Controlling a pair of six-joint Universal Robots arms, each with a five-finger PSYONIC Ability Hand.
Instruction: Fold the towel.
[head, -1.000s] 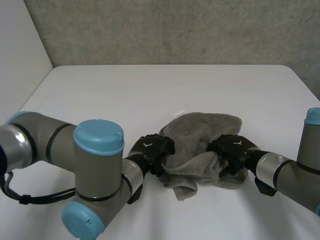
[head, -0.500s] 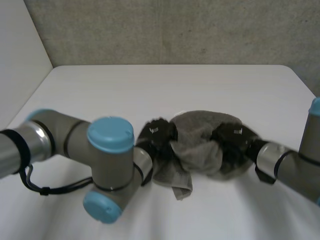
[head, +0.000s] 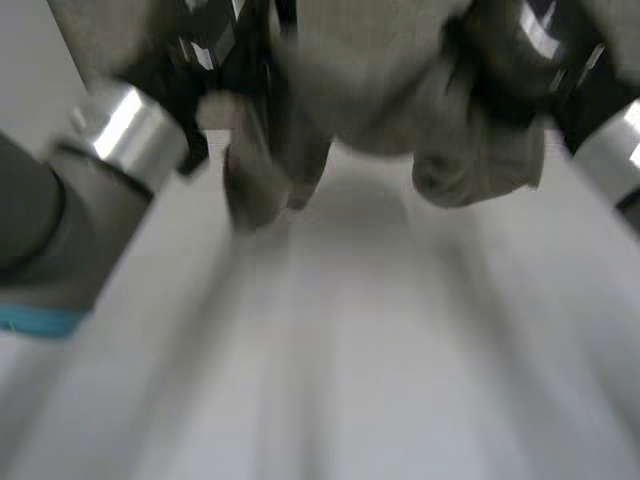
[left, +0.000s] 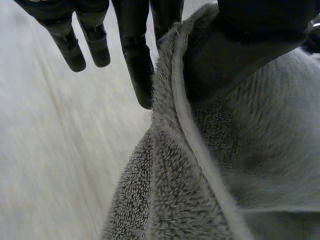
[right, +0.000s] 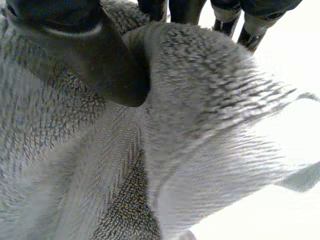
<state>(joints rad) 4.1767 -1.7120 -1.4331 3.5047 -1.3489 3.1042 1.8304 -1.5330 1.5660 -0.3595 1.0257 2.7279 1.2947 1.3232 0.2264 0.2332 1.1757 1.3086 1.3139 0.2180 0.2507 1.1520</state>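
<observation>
Nearest you in the head view is the bare white counter (head: 380, 390), with your left arm (head: 45, 230) coming in low at its side. Above it the grey terry towel (head: 375, 85) is held up, bunched between the two hands. Loose tails hang down from it towards the counter, and the blur hides whether the lowest one touches. Your left hand (head: 215, 40) has the towel's left side. In its wrist view the thumb (left: 235, 45) presses the hemmed edge against one straight finger (left: 137, 65). That makes it a pinch on the cloth, and the other fingers point straight out, apart from the towel. Your right hand (head: 505, 50) has the towel's right side. In its wrist view the thumb (right: 95, 55) bears down on a thick fold, and the fingers (right: 250, 32) reach behind that fold, clamping it from both sides. The cloth sags in heavy folds between the two grips.
</observation>
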